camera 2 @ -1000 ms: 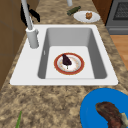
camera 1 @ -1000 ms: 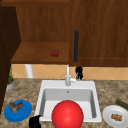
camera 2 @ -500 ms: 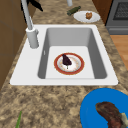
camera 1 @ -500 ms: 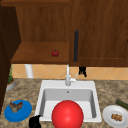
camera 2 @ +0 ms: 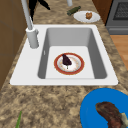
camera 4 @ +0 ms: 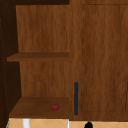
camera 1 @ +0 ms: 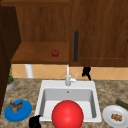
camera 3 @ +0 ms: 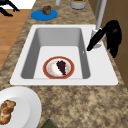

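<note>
In the front view the left hand (camera 1: 35, 122) hangs at the counter's near edge, just left of the sink (camera 1: 42, 92), beside the blue plate (camera 1: 23, 113); whether its fingers are spread or curled cannot be told. Farther back, the right hand (camera 1: 86, 71) hovers just right of the faucet (camera 1: 67, 77), behind the basin. The right side view shows what the front view hides: that hand (camera 3: 113, 35) has relaxed, straight fingers hanging down and one finger (camera 3: 96, 40) stretched toward the basin, clear of the faucet, gripping nothing. That view also shows the red-rimmed plate (camera 3: 47, 71) in the basin with a dark piece of food (camera 3: 61, 66) on it. Farthest off, an apple (camera 1: 55, 52) sits on the open shelf (camera 1: 37, 53)
</note>
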Action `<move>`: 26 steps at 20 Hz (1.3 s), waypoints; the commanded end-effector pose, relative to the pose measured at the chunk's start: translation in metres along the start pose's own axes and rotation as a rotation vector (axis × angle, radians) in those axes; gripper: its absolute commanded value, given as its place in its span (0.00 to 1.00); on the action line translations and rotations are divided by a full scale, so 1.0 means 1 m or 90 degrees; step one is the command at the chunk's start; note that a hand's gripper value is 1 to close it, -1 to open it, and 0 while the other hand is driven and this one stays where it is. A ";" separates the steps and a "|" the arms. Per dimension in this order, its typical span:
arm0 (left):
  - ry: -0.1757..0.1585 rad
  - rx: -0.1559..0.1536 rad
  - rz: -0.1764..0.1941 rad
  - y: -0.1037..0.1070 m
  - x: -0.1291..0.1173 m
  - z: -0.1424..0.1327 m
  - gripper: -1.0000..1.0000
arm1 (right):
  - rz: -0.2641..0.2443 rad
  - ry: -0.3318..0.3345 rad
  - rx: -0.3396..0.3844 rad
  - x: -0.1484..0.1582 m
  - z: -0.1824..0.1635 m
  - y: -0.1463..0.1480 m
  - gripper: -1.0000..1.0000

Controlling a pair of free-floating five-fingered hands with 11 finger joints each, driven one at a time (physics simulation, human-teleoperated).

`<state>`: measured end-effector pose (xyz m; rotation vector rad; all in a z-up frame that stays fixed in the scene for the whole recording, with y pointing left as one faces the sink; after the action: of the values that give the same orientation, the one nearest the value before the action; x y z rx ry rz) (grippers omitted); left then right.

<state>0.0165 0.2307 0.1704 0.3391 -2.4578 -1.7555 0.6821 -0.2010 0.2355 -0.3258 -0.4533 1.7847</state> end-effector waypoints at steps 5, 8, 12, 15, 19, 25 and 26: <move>0.000 0.000 0.000 0.000 0.000 0.000 0.50 | -0.015 -0.025 -0.034 -0.023 0.013 0.023 0.00; 0.000 0.000 0.000 0.000 0.000 0.000 0.50 | -0.024 -0.032 -0.050 -0.024 0.017 0.042 0.00; 0.000 0.000 0.000 0.000 0.000 0.000 0.50 | -0.003 -0.028 -0.094 -0.018 0.019 0.066 0.00; 0.000 0.000 0.000 0.000 0.000 0.000 0.50 | 0.009 -0.026 -0.121 -0.015 0.020 0.085 0.00; 0.000 0.000 0.000 0.000 0.000 0.000 0.50 | 0.015 -0.024 -0.140 -0.010 0.025 0.107 0.00; 0.000 0.000 0.000 0.000 0.000 0.000 0.50 | 0.039 -0.027 -0.091 -0.004 0.028 0.113 0.00; 0.000 0.000 0.000 0.000 0.000 0.000 0.50 | 0.038 -0.023 -0.100 -0.004 0.032 0.120 0.00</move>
<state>0.0165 0.2307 0.1704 0.3391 -2.4578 -1.7555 0.5769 -0.2356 0.2074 -0.4085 -0.6081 1.8213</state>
